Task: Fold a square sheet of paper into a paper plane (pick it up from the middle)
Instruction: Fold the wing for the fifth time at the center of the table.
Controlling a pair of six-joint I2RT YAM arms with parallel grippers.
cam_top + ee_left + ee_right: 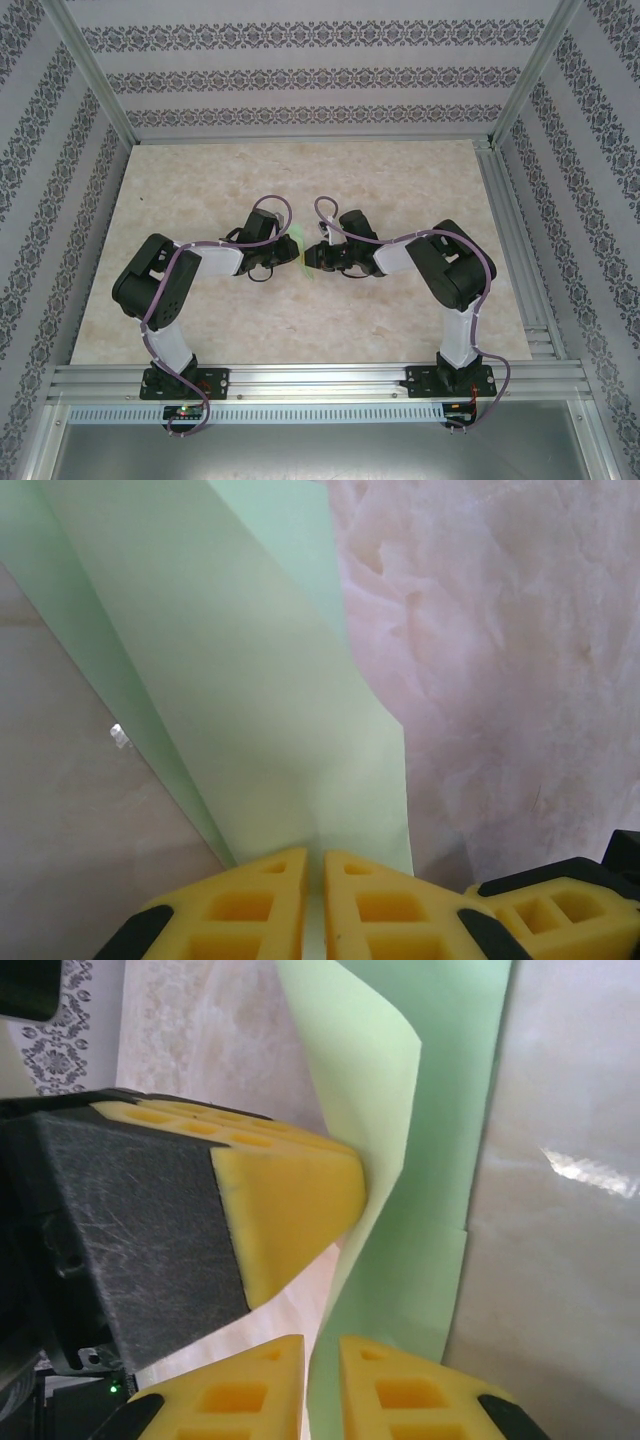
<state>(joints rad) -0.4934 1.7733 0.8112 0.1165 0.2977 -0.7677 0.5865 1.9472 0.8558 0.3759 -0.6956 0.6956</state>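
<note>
The pale green sheet of paper (304, 244) is folded lengthwise into layers and is held off the table between my two grippers at mid-table. In the left wrist view the paper (260, 680) rises from my left gripper (315, 858), whose yellow fingers are shut on its lower edge. My right gripper (322, 1345) is slightly open around another edge of the paper (440, 1110), which curls upward past the left gripper's yellow finger pad (290, 1200). From above, the left gripper (289, 249) and right gripper (316, 256) almost touch. I cannot make out a finished plane shape.
The beige marbled tabletop (300, 320) lies below. Patterned walls and aluminium frame posts (95, 85) enclose the table. A metal rail (320, 380) runs along the near edge by the arm bases. A finger of the right gripper (545, 910) sits close beside my left fingers.
</note>
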